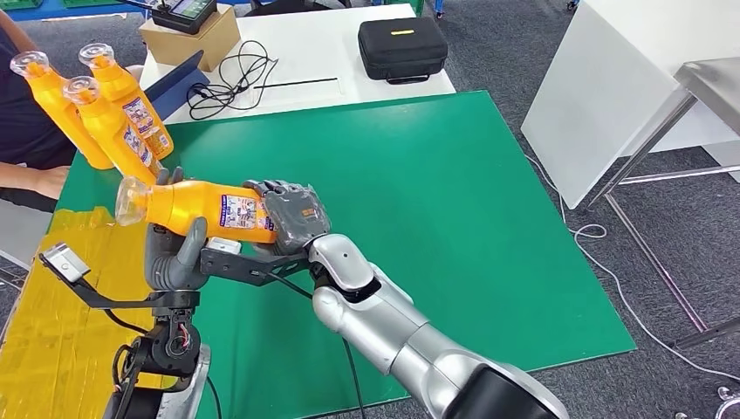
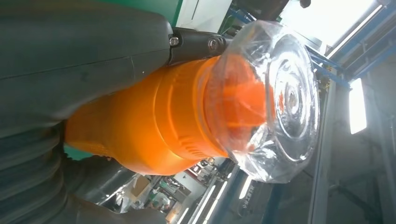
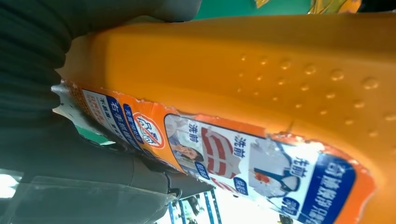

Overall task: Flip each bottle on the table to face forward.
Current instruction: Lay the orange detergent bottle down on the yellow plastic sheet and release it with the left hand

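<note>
An orange bottle (image 1: pixel 205 209) with a clear cap lies sideways in the air above the green mat (image 1: pixel 419 192), its label facing up toward me. My left hand (image 1: pixel 174 253) holds it from below near the neck, and my right hand (image 1: pixel 292 214) grips its base end. The left wrist view looks along the bottle (image 2: pixel 154 126) toward its clear cap (image 2: pixel 275 102). The right wrist view is close on the bottle (image 3: pixel 261 79) and its printed label (image 3: pixel 224 158). Three more orange bottles (image 1: pixel 109 118) stand together at the mat's far left corner.
A person's arm (image 1: pixel 35 179) rests at the left edge beside the standing bottles. Behind the mat, a white table holds a black case (image 1: pixel 401 48), a cardboard box (image 1: pixel 188 39) and cables (image 1: pixel 231 74). Yellow sheeting (image 1: pixel 52 332) covers the near left.
</note>
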